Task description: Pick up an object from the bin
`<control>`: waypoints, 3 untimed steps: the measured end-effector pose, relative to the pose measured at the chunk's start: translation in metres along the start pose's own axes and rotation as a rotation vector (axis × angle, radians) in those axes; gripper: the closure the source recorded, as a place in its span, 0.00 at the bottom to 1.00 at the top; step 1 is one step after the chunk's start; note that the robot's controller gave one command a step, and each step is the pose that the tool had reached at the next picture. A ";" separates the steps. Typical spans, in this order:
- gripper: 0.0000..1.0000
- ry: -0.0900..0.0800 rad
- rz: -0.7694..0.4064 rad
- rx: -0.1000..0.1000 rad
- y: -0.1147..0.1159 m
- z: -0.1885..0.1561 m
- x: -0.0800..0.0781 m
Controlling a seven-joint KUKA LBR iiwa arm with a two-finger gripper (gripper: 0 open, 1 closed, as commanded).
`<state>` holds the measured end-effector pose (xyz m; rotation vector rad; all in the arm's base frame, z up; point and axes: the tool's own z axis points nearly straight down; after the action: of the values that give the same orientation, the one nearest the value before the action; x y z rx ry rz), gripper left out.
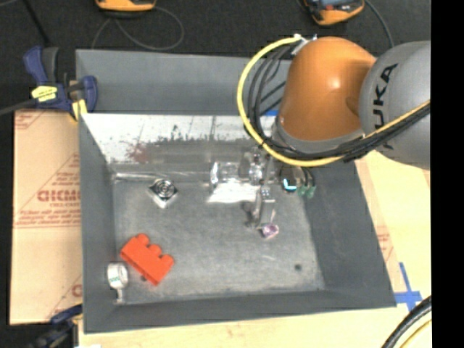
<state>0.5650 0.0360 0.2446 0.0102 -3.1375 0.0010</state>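
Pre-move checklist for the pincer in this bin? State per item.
1. Pincer over a target: ok. The pincer is low in the bin, right at the small purple thing, right of centre.
2. Purple thing held: cannot tell.
3. Target free of neighbours: ok. Bare floor all round it.
4. Clearance to the bin walls: ok. The pincer stands well inside.
5. Other things out of the way: ok. The red block, silver roll and round metal piece lie at the left.
6. Teal thing under the wrist: cannot tell, partly hidden.
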 end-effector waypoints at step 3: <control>0.00 -0.011 -0.741 0.004 -0.085 0.127 -0.032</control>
<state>0.5974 -0.0486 0.1177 1.1493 -2.9308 0.0042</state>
